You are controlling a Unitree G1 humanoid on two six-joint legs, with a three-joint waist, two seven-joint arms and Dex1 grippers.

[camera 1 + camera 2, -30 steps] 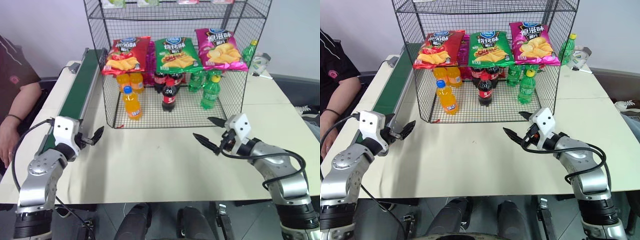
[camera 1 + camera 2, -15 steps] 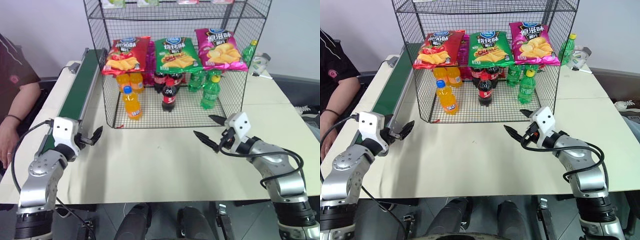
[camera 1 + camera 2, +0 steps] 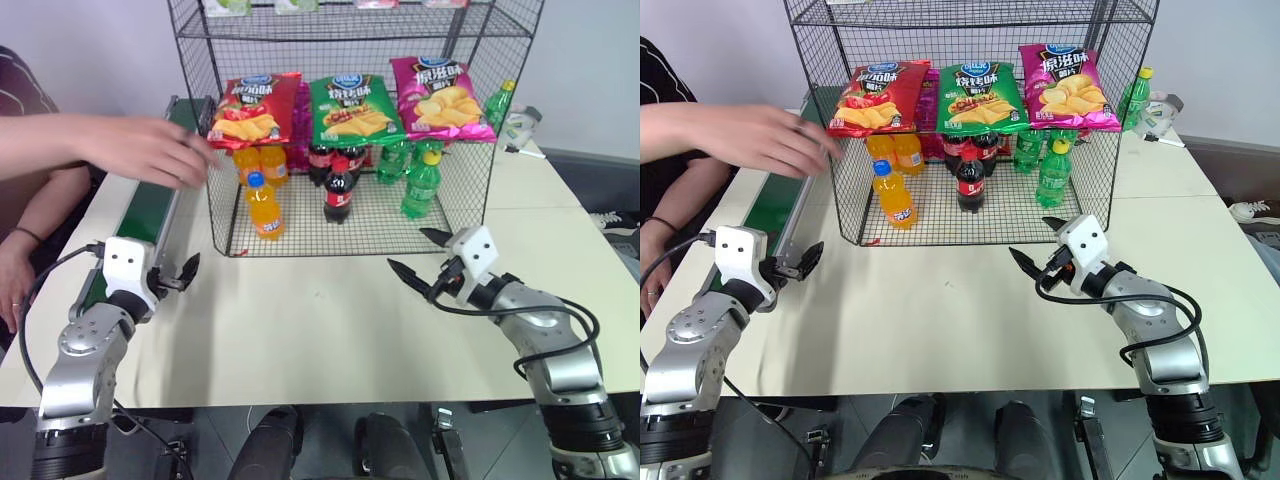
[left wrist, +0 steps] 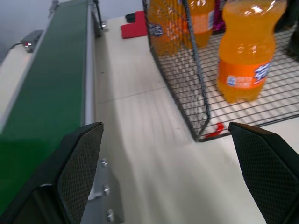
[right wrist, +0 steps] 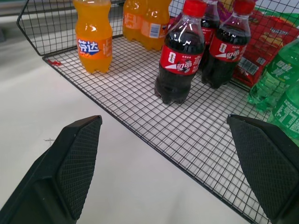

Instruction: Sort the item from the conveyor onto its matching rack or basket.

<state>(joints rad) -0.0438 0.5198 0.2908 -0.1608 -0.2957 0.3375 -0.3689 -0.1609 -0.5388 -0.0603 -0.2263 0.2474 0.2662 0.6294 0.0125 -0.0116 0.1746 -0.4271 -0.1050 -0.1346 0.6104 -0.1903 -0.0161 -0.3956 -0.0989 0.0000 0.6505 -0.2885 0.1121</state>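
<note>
Both the left gripper [image 3: 188,270] and right gripper [image 3: 414,257] stand wide, empty. A person's hand [image 3: 150,148] reaches over the conveyor [image 3: 150,195]; seemingly heading for the rack. Rack [image 3: 450,190] at twelve o'clock.

Orange soda bottle [image 3: 264,207], blue cap; dark green conveyor [image 3: 150,195].

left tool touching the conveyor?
Apart. In the left wrist view the left tool is open, bare table between its fingers, and the conveyor lies off to one side.

I note a black wire-mesh metal rack [image 3: 455,190], glossy clear plastic orange soda bottle [image 3: 264,207], matt dark green conveyor belt [image 3: 150,195].
</note>
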